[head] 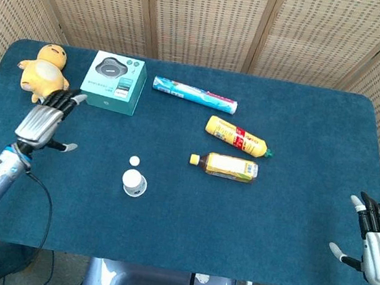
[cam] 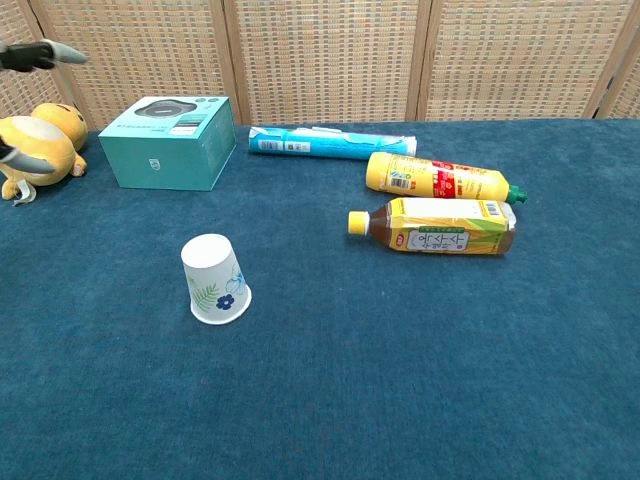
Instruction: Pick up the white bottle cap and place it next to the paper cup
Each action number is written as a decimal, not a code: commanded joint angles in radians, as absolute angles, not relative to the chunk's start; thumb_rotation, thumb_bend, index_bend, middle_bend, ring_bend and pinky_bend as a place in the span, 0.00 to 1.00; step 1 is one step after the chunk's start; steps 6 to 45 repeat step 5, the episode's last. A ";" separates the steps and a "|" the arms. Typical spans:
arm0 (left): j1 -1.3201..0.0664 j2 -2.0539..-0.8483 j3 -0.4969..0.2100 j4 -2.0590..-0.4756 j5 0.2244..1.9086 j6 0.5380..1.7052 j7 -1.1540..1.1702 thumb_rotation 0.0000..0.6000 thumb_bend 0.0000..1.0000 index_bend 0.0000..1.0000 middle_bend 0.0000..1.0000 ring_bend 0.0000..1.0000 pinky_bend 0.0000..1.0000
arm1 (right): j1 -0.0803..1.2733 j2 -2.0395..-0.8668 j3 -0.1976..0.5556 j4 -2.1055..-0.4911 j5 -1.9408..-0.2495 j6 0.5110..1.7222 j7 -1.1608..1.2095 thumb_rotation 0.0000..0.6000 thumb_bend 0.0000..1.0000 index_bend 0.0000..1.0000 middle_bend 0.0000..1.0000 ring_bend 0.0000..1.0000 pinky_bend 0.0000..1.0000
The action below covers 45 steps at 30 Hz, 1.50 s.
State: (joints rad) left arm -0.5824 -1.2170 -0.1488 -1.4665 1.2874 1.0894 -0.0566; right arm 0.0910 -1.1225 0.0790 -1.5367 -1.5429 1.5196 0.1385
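Observation:
The white bottle cap (head: 134,160) lies on the blue table cover just behind the upside-down paper cup (head: 134,182), a small gap apart. In the chest view the paper cup (cam: 214,279) stands left of centre and the cap does not show there. My left hand (head: 45,123) hovers well to the left of both, fingers spread and holding nothing; only its fingertips (cam: 40,55) reach into the chest view's top left corner. My right hand (head: 378,248) is at the table's near right corner, fingers apart and empty.
A teal box (head: 113,82) and a yellow plush toy (head: 43,73) sit at the back left. A blue tube (head: 194,94), a yellow bottle (head: 238,136) and a tea bottle (head: 224,166) lie right of centre.

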 commanded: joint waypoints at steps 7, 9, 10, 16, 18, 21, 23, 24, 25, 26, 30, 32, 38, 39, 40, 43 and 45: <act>-0.349 -1.118 -0.091 -1.669 1.231 1.372 0.059 1.00 0.07 0.00 0.00 0.00 0.00 | 0.088 -1.126 0.083 -1.530 -1.549 1.537 0.114 1.00 0.00 0.07 0.00 0.00 0.00; -0.349 -1.118 -0.091 -1.669 1.231 1.372 0.059 1.00 0.07 0.00 0.00 0.00 0.00 | 0.088 -1.126 0.083 -1.530 -1.549 1.537 0.114 1.00 0.00 0.07 0.00 0.00 0.00; -0.349 -1.118 -0.091 -1.669 1.231 1.372 0.059 1.00 0.07 0.00 0.00 0.00 0.00 | 0.088 -1.126 0.083 -1.530 -1.549 1.537 0.114 1.00 0.00 0.07 0.00 0.00 0.00; -0.349 -1.118 -0.091 -1.669 1.231 1.372 0.059 1.00 0.07 0.00 0.00 0.00 0.00 | 0.088 -1.126 0.083 -1.530 -1.549 1.537 0.114 1.00 0.00 0.07 0.00 0.00 0.00; -0.349 -1.118 -0.091 -1.669 1.231 1.372 0.059 1.00 0.07 0.00 0.00 0.00 0.00 | 0.088 -1.126 0.083 -1.530 -1.549 1.537 0.114 1.00 0.00 0.07 0.00 0.00 0.00; -0.349 -1.118 -0.091 -1.669 1.231 1.372 0.059 1.00 0.07 0.00 0.00 0.00 0.00 | 0.088 -1.126 0.083 -1.530 -1.549 1.537 0.114 1.00 0.00 0.07 0.00 0.00 0.00; -0.349 -1.118 -0.091 -1.669 1.231 1.372 0.059 1.00 0.07 0.00 0.00 0.00 0.00 | 0.088 -1.126 0.083 -1.530 -1.549 1.537 0.114 1.00 0.00 0.07 0.00 0.00 0.00; -0.349 -1.118 -0.091 -1.669 1.231 1.372 0.059 1.00 0.07 0.00 0.00 0.00 0.00 | 0.088 -1.126 0.083 -1.530 -1.549 1.537 0.114 1.00 0.00 0.07 0.00 0.00 0.00; -0.349 -1.118 -0.091 -1.669 1.231 1.372 0.059 1.00 0.07 0.00 0.00 0.00 0.00 | 0.088 -1.126 0.083 -1.530 -1.549 1.537 0.114 1.00 0.00 0.07 0.00 0.00 0.00; -0.349 -1.118 -0.091 -1.669 1.231 1.372 0.059 1.00 0.07 0.00 0.00 0.00 0.00 | 0.088 -1.126 0.083 -1.530 -1.549 1.537 0.114 1.00 0.00 0.07 0.00 0.00 0.00; -0.349 -1.118 -0.091 -1.669 1.231 1.372 0.059 1.00 0.07 0.00 0.00 0.00 0.00 | 0.088 -1.126 0.083 -1.530 -1.549 1.537 0.114 1.00 0.00 0.07 0.00 0.00 0.00; -0.349 -1.118 -0.091 -1.669 1.231 1.372 0.059 1.00 0.07 0.00 0.00 0.00 0.00 | 0.088 -1.126 0.083 -1.530 -1.549 1.537 0.114 1.00 0.00 0.07 0.00 0.00 0.00; -0.349 -1.118 -0.091 -1.669 1.231 1.372 0.059 1.00 0.07 0.00 0.00 0.00 0.00 | 0.088 -1.126 0.083 -1.530 -1.549 1.537 0.114 1.00 0.00 0.07 0.00 0.00 0.00; -0.349 -1.118 -0.091 -1.669 1.231 1.372 0.059 1.00 0.07 0.00 0.00 0.00 0.00 | 0.088 -1.126 0.083 -1.530 -1.549 1.537 0.114 1.00 0.00 0.07 0.00 0.00 0.00; -0.349 -1.118 -0.091 -1.669 1.231 1.372 0.059 1.00 0.07 0.00 0.00 0.00 0.00 | 0.088 -1.126 0.083 -1.530 -1.549 1.537 0.114 1.00 0.00 0.07 0.00 0.00 0.00; -0.349 -1.118 -0.091 -1.669 1.231 1.372 0.059 1.00 0.07 0.00 0.00 0.00 0.00 | 0.088 -1.126 0.083 -1.530 -1.549 1.537 0.114 1.00 0.00 0.07 0.00 0.00 0.00; -0.349 -1.118 -0.091 -1.669 1.231 1.372 0.059 1.00 0.07 0.00 0.00 0.00 0.00 | 0.088 -1.126 0.083 -1.530 -1.549 1.537 0.114 1.00 0.00 0.07 0.00 0.00 0.00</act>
